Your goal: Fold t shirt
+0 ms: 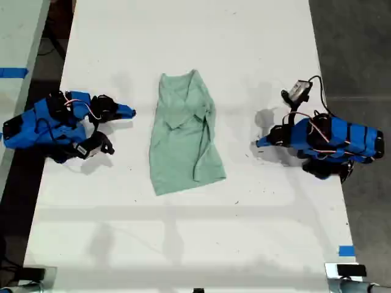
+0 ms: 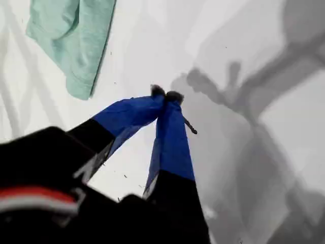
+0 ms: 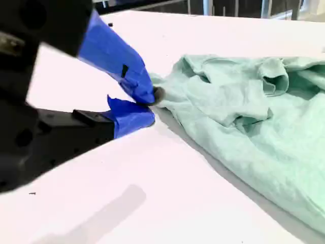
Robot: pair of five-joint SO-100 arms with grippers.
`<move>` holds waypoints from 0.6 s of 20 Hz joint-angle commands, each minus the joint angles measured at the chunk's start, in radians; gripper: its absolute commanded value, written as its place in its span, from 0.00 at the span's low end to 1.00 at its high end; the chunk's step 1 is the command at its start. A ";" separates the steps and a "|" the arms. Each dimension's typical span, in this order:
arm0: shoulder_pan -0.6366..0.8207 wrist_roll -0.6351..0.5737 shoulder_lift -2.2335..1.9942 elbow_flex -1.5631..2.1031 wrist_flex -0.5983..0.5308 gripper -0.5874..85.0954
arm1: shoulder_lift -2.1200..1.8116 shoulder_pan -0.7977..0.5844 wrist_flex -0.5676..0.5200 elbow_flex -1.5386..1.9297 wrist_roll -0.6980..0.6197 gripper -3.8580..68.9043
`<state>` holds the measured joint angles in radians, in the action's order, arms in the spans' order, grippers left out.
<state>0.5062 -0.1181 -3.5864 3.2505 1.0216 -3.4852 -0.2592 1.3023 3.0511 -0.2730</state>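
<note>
The pale mint-green t shirt [image 1: 183, 134] lies wrinkled in a long narrow shape at the middle of the white table [image 1: 195, 232], partly folded over itself. My first gripper [image 1: 259, 143] is shut and holds nothing. It rests on the table at the exterior view's right, apart from the shirt. The first wrist view shows its blue fingertips [image 2: 165, 94] meeting, with a corner of the t shirt [image 2: 71, 35] some way off. My second gripper [image 1: 131, 112] is at the exterior view's left. It is shut and empty [image 3: 151, 104], just short of the t shirt's edge [image 3: 244, 117].
A small black camera unit [image 1: 299, 91] with a cable sits beside the arm at the exterior view's right. A blue tape mark [image 1: 346, 250] is at the table's near right corner in that view. Dark floor borders both long table edges.
</note>
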 commanded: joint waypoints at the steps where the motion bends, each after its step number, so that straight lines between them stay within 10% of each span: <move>1: -0.109 -0.063 -0.011 0.017 -0.049 0.31 | -0.015 -0.006 0.014 0.063 0.015 0.06; 12: -0.517 0.330 1.345 -0.927 0.095 0.36 | -0.015 -0.011 0.014 0.063 0.015 0.06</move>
<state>0.0675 0.1595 -2.6231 2.6231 1.0861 -3.4852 -0.2654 1.3023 3.0511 -0.2669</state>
